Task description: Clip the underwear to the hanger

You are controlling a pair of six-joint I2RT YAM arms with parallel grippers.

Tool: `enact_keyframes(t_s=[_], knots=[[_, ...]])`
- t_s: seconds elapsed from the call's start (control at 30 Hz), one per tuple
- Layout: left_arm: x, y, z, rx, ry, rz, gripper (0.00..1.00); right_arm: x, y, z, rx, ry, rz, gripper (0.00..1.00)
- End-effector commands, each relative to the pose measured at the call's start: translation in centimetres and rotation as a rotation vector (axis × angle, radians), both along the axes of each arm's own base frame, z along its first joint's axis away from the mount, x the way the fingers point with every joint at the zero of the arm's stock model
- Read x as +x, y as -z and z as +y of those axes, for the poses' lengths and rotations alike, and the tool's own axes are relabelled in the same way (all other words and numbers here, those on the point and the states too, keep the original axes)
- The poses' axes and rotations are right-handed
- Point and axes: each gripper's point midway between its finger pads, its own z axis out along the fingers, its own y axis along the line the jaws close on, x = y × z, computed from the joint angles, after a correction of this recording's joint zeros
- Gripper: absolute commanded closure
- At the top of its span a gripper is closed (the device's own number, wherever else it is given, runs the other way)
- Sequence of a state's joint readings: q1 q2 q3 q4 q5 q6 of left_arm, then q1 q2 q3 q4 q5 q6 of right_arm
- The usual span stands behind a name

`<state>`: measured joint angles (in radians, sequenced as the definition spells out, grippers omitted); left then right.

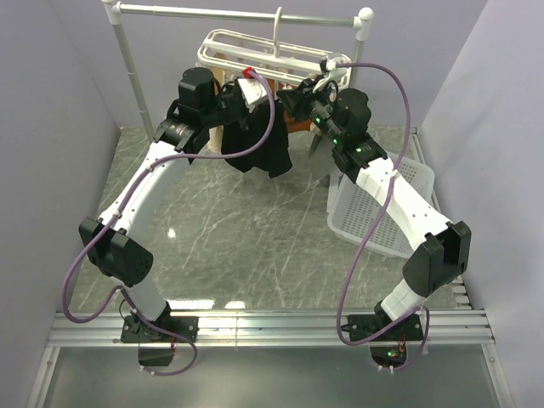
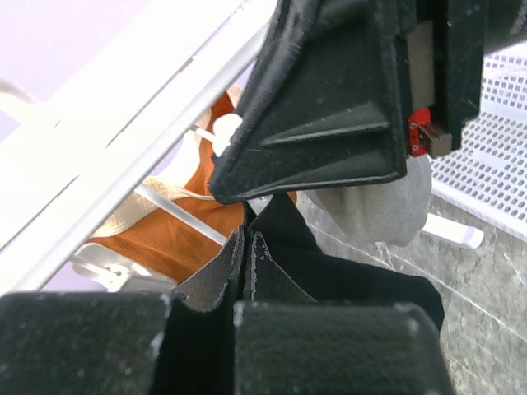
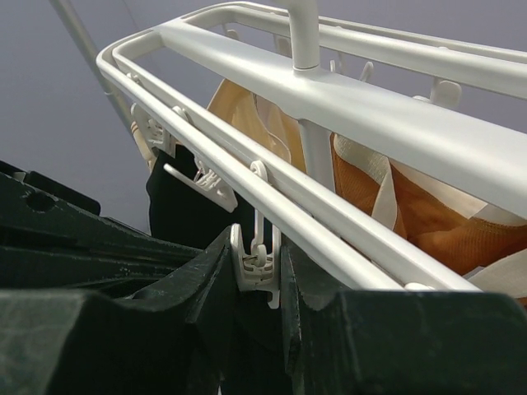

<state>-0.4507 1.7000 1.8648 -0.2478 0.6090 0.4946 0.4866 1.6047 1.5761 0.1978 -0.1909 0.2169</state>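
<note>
The black underwear [image 1: 257, 149] hangs from my left gripper [image 1: 252, 92], which is shut on its upper edge just below the white hanger [image 1: 255, 49]. In the left wrist view the fingers [image 2: 245, 240] pinch the black fabric [image 2: 354, 276], with the right gripper's body close above. My right gripper [image 1: 299, 95] is at the hanger's near bar. In the right wrist view it [image 3: 255, 240] is shut on a small white clip [image 3: 257, 271] dangling from the hanger frame [image 3: 370, 123]. The underwear [image 3: 185, 206] hangs just behind that clip.
An orange garment [image 3: 428, 218] and a tan one [image 3: 247, 115] hang on the hanger. The hanger's hook is on a metal rail stand [image 1: 246, 13]. A white laundry basket [image 1: 382, 204] stands on the table at the right, under the right arm.
</note>
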Motion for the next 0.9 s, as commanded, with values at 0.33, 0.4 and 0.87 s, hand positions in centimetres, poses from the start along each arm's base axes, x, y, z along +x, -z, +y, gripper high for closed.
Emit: enact_keyframes(t_s=[0.33, 0.4, 0.87], knots=[[-0.68, -4.36, 0.26, -0.086, 0.018, -0.089, 1.00, -1.31, 3.03, 1.04, -0.065, -0.051, 0.104, 0.85], [-0.67, -4.34, 0.35, -0.085, 0.020, -0.091, 1.00, -1.30, 2.88, 0.93, -0.064, -0.048, 0.103, 0.81], [-0.53, -3.94, -0.05, -0.076, 0.038, -0.087, 1.00, -1.54, 2.16, 0.79, -0.031, -0.051, 0.120, 0.70]])
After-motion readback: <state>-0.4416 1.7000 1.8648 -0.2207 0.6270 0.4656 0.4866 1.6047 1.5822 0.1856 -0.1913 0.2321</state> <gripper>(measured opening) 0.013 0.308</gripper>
